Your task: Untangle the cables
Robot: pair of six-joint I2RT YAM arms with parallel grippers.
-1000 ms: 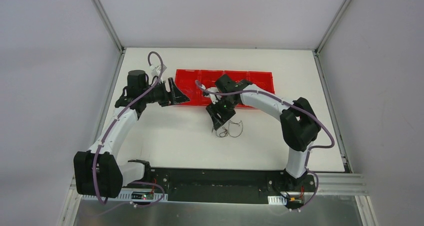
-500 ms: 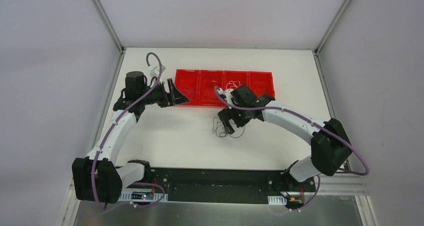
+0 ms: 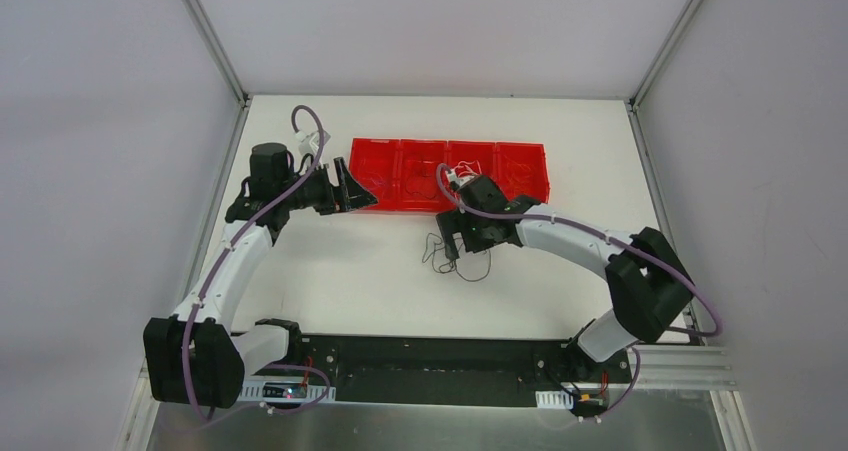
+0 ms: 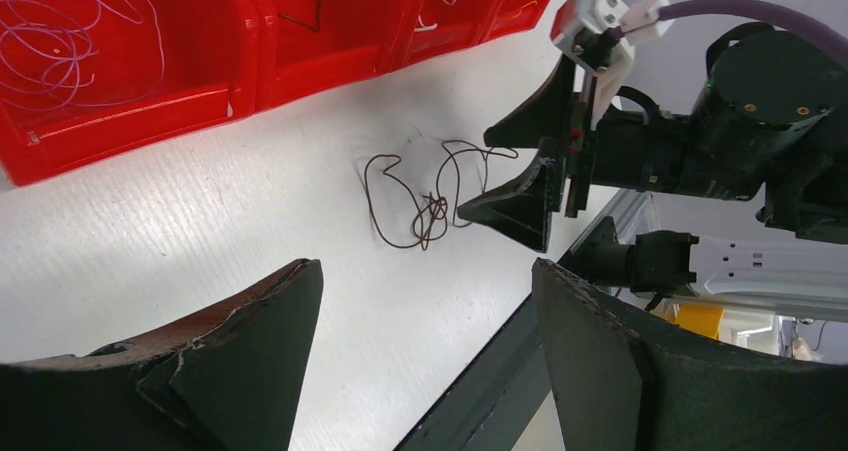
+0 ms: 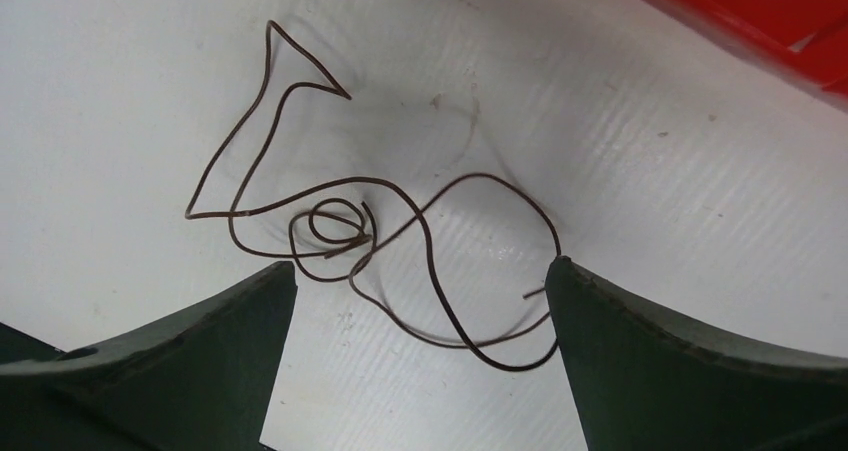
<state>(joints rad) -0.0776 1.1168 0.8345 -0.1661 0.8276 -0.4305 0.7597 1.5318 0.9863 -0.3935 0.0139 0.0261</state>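
A small tangle of thin dark brown cables (image 3: 458, 261) lies loose on the white table in front of the red bins. My right gripper (image 3: 450, 244) is open and low over it. In the right wrist view the cables (image 5: 340, 226) lie just ahead of and between the spread fingers of the right gripper (image 5: 420, 266), and nothing is gripped. My left gripper (image 3: 350, 184) is open and empty, held off the table to the left at the bins' left end. In the left wrist view, the left gripper (image 4: 428, 266) faces the tangle (image 4: 425, 206) and the right gripper's fingers (image 4: 520, 206).
A red tray of bins (image 3: 525, 166) stands behind the tangle. In the left wrist view its nearest bin (image 4: 150, 106) holds thin pink-purple wires (image 4: 70, 31), and other bins hold a few wire pieces. The black base rail (image 3: 430, 356) runs along the table's near edge.
My right arm swung out to the right and its gripper shifted slightly right over the tangle. The tangle and my left arm barely moved.
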